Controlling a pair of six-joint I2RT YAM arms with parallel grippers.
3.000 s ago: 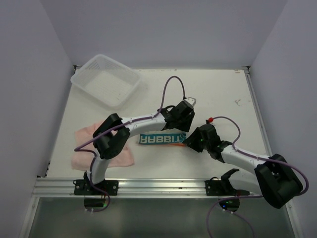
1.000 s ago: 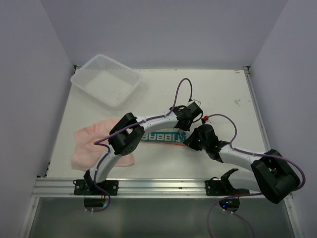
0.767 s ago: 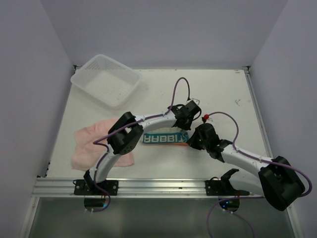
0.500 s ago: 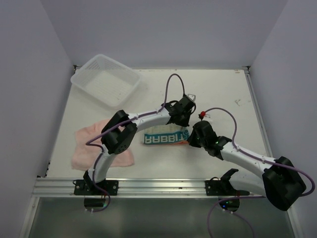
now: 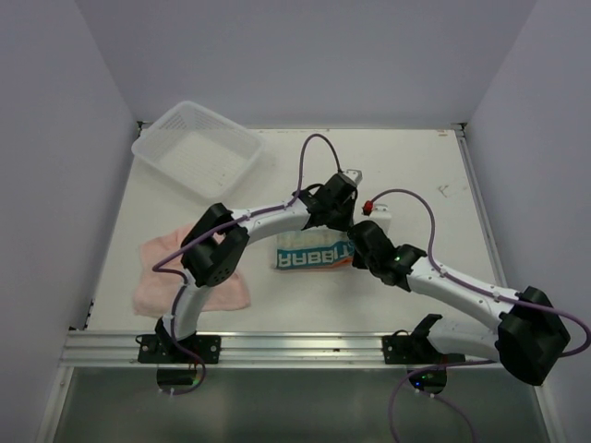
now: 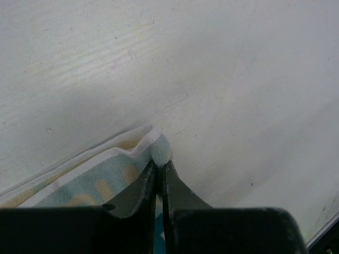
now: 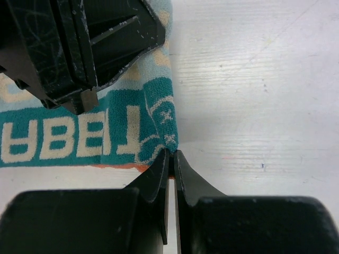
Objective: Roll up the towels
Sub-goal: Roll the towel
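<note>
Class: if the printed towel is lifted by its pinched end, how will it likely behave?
Probably floppy: the printed towel curls over where the right hand pinches it. Likely light: the left hand bunches its corner with its tips alone. Its terry pile should resist slipping.

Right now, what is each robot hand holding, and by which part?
Both hold the teal-and-white lettered towel at its end: left hand pinches the far corner, right hand the near, orange-edged corner.

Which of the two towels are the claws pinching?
The teal-and-white lettered towel: the left claw and right claw both pinch one end. The plain pink towel lies by the left arm, no claw on it.
</note>
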